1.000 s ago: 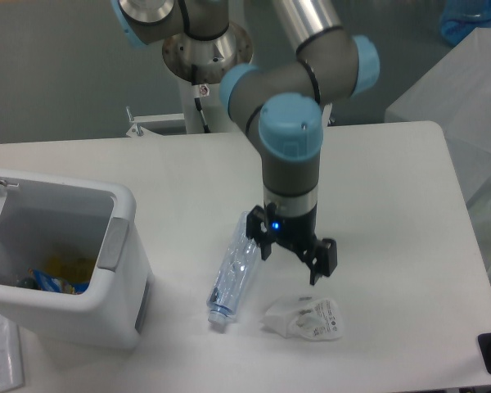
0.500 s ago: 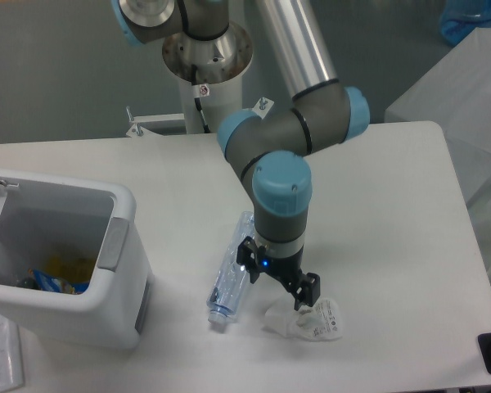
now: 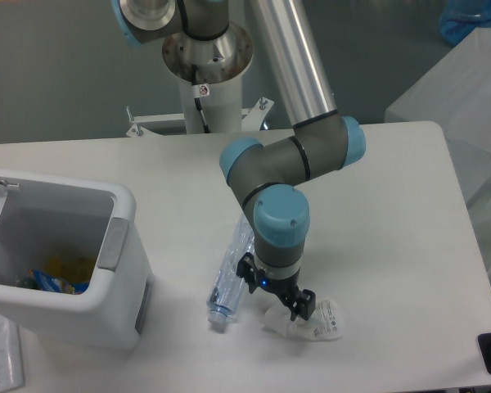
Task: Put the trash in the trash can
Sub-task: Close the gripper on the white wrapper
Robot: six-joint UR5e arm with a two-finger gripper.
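Wrapper [image 3: 317,320] lies just beneath spread fingers [image 3: 276,291], bottle [image 3: 231,274] beside.

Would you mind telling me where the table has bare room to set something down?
Bare: the right side of the table beyond the gripper, and the back strip behind the trash can. Crowded: the front middle, where bottle, wrapper and gripper cluster.

We see a grey-jointed arm [image 3: 288,160] with light blue caps, a silver tube link, and a black gripper [image 3: 277,288] lit by a small blue light.
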